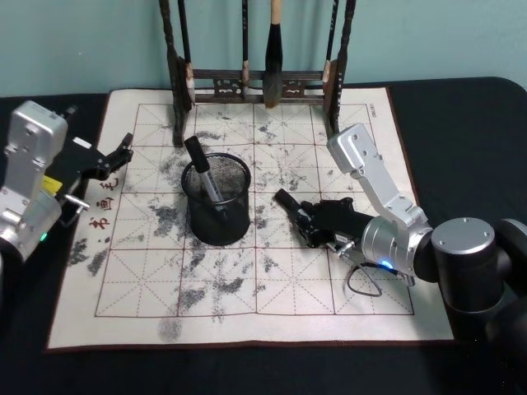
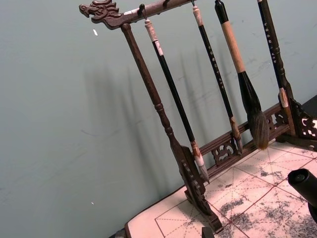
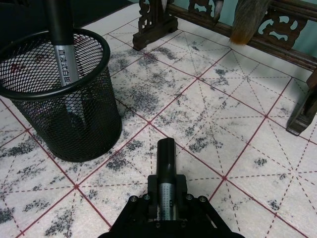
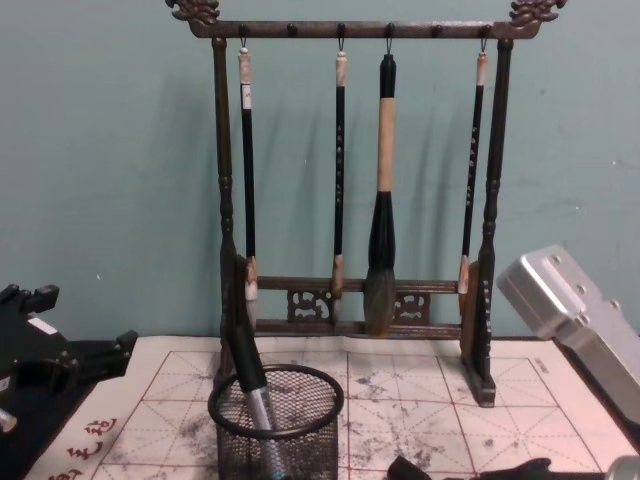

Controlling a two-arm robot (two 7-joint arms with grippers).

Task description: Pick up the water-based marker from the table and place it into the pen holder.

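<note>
Head: R gripper point(image 1: 306, 219) clamped on marker point(image 1: 287, 200), low over mat point(image 1: 247, 288), just right of pen holder point(image 1: 221, 224). Long axis diagonal, free end twd holder. L gripper point(image 1: 122, 150) parked at mat's left edge.
R wrist: marker sticks fwd past jaws, outside holder.
Chest: second marker point(image 4: 246, 365) in holder, leaning left.

right arm point(image 1: 370, 169): silver links, black joints | right pincer point(image 1: 306, 218): black | blue light point(image 1: 384, 265), maybe cable loop point(image 1: 362, 286)
</note>
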